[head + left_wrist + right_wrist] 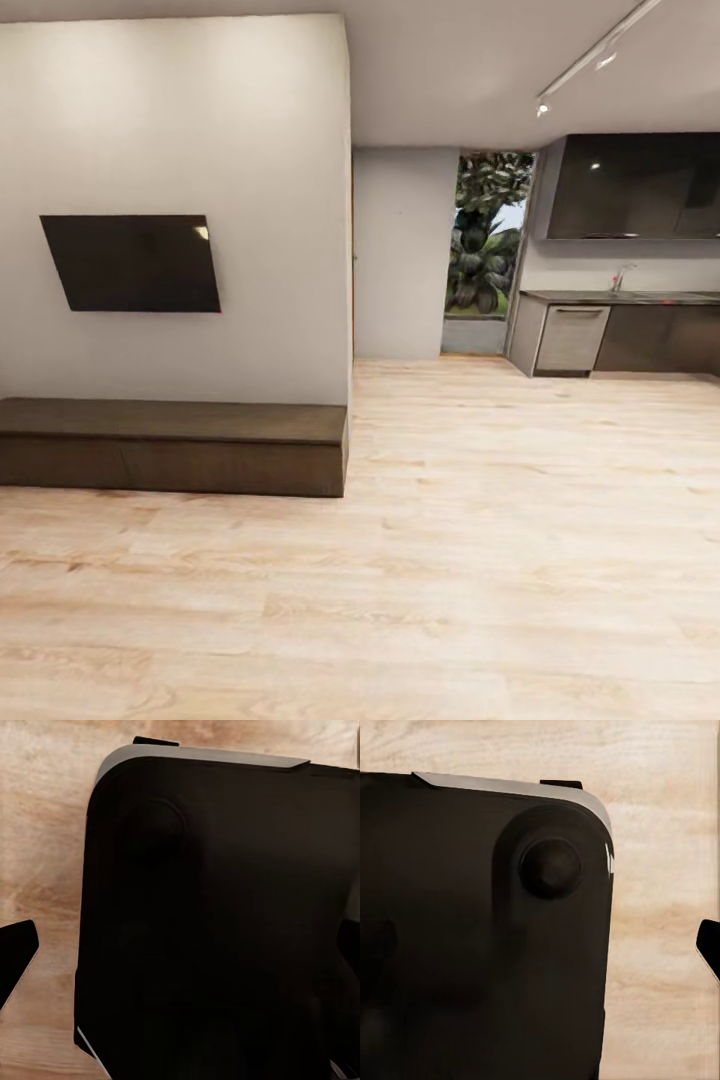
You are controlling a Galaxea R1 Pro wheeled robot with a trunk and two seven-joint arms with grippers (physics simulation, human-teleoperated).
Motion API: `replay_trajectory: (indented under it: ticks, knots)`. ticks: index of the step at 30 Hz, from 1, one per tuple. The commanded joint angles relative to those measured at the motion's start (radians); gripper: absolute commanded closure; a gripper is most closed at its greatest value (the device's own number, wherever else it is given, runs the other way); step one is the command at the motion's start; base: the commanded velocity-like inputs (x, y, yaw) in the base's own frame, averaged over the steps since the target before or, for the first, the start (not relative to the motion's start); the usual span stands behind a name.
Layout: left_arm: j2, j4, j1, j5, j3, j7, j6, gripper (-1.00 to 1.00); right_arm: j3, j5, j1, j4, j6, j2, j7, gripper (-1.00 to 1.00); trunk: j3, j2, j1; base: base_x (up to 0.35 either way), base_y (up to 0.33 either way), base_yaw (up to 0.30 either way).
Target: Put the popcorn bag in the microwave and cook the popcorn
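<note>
Basically the robot is in transit; by the look of it no task step is done yet. Head view looks across a pale wood plank floor (450, 560) in an open room. Near left: a long low dark-brown wooden bench cabinet (170, 445) against a white partition wall (180, 130), with a flat black wall-mounted screen (132, 262) above it.

Far right is the kitchen: a grey glossy countertop (620, 297) over dark brown base cabinets (660, 338), a steel-fronted appliance with a bar handle (572, 338) at its left end, dark glossy upper cabinets (635, 186) above, and what looks like a small tap (621, 277) on the counter. A tall window with green foliage (485, 235) sits left of the kitchen.

Popcorn bag and microwave: can't be made out from here, the counter is too far and too small to read. Presumably the bag is somewhere on that countertop.

Both wrist views point down at the wood floor and a large black rounded body of the robot (217, 922); the right wrist view also shows a round knob on that body (550, 867). Dark slivers at the frame edges may be fingertips, but claw opening can't be told for either arm, and nothing is visibly held.

Left to do: drive far right to the counter, find and grasp the bag, load the microwave, heat.
</note>
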Motion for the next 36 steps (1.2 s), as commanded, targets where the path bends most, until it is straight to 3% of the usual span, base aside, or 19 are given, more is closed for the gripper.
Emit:
replay_trajectory:
  ticks: [1, 25, 36]
  knots:
    - [0.000, -0.001, 0.000, 0.006, 0.006, 0.001, -0.002, -1.00, -0.001, 0.005, 0.000, 0.001, -0.005, 0.000, 0.000, -1.00, -0.001, 0.000, 0.001, 0.324, 0.000, 0.000]
    - [0.000, -0.001, 0.000, 0.006, 0.005, 0.001, -0.002, -1.00, -0.002, 0.003, 0.000, 0.001, -0.006, 0.000, 0.000, -1.00, -0.001, 0.000, 0.001, 0.324, 0.000, -0.003]
    - [0.000, -0.001, 0.000, 0.006, 0.006, 0.001, -0.002, -1.00, -0.003, -0.001, 0.000, 0.001, -0.006, 0.000, 0.000, -1.00, -0.001, 0.000, 0.001, 0.134, 0.000, -0.197]
